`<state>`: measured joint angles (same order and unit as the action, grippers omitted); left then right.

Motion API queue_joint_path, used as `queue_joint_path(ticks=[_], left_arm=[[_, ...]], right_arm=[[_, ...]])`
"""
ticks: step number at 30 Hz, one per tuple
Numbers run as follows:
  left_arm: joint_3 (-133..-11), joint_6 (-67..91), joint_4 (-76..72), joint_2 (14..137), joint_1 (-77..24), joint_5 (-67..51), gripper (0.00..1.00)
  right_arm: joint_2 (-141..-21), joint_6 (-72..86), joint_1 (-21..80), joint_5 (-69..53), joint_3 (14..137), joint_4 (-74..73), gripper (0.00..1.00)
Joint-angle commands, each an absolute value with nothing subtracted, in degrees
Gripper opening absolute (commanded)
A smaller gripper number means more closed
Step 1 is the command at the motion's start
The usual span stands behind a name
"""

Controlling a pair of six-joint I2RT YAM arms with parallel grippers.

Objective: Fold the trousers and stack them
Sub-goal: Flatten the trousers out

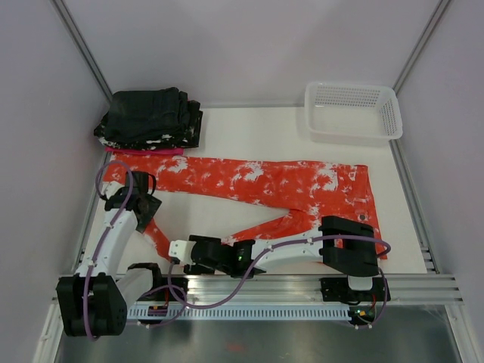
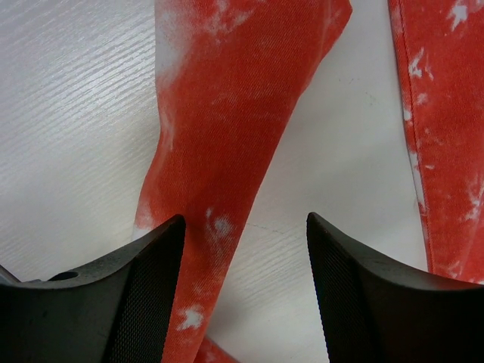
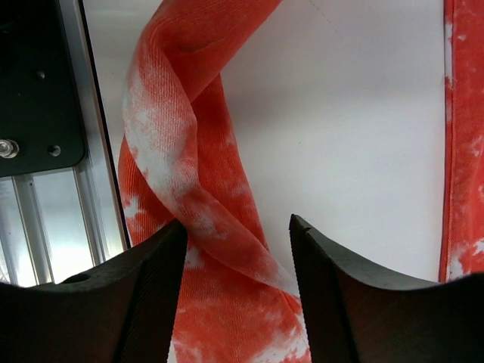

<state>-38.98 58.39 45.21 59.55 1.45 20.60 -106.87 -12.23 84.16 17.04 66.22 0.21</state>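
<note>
Found the trousers (image 1: 257,181) spread flat just in front of the black clothes pile (image 1: 150,119). Saw the left gripper (image 2: 246,223) gaping over one leg, the right gripper (image 3: 238,223) likewise over a twisted leg, perhaps brushing it.

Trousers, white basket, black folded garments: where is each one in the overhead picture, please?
trousers (image 1: 257,180): top external view, middle of the far leg.
white basket (image 1: 352,113): top external view, its bare floor.
black folded garments (image 1: 150,117): top external view, top of the pile.
</note>
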Motion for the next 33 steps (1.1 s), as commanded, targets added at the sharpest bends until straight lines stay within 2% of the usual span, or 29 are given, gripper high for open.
queue_joint_path(ticks=[1, 2, 3, 4, 5, 7, 8, 14, 19, 26, 30, 33], left_arm=[[-38.76, 56.16, 43.94, 59.06, 1.76, 20.48, 0.71], [-38.85, 56.16, 44.21, 58.98, 1.93, 20.65, 0.71], [-39.20, 56.34, 45.08, 58.80, 2.02, 20.83, 0.71], [-39.46, 56.51, 45.61, 58.62, 2.11, 21.00, 0.71], [-39.64, 56.51, 45.88, 58.28, 2.11, 21.27, 0.71], [-40.16, 56.60, 46.49, 57.22, 2.63, 21.53, 0.72], [-40.51, 56.43, 46.76, 56.87, 2.98, 21.53, 0.72], [-45.86, 54.85, 49.83, 55.55, 4.83, 25.31, 0.74], [-47.55, 54.93, 50.45, 55.54, 6.15, 26.72, 0.75], [-43.33, 53.36, 44.84, 59.76, 11.33, 23.65, 0.75], [-42.01, 49.84, 37.72, 60.90, 12.57, 20.83, 0.76], [-42.71, 50.89, 38.58, 63.54, 12.57, 19.69, 0.77]], right_arm=[[-108.01, -14.41, 84.55, 18.81, 68.73, 3.95, 0.62], [-108.19, -14.68, 84.38, 18.81, 68.73, 4.30, 0.56], [-108.72, -15.20, 84.38, 18.81, 68.99, 5.00, 0.44], [-108.98, -15.21, 84.29, 18.72, 69.26, 5.27, 0.37], [-109.25, -14.51, 83.85, 17.59, 69.69, 5.80, 0.17], [-109.25, -13.19, 82.19, 14.61, 69.70, 6.59, 0.03], [-109.16, -12.31, 81.48, 11.72, 69.44, 7.64, 0.00], [-105.21, -0.37, 72.88, 2.92, 65.40, 13.87, 0.00], [-107.83, 8.16, 66.02, -2.63, 66.17, 12.75, 0.00], [-117.49, 9.31, 63.90, -8.08, 70.13, 8.26, 0.00], [-119.62, 10.11, 63.81, -9.40, 70.66, 8.52, 0.00], [-120.06, 10.72, 63.46, -7.74, 71.19, 8.17, 0.00]])
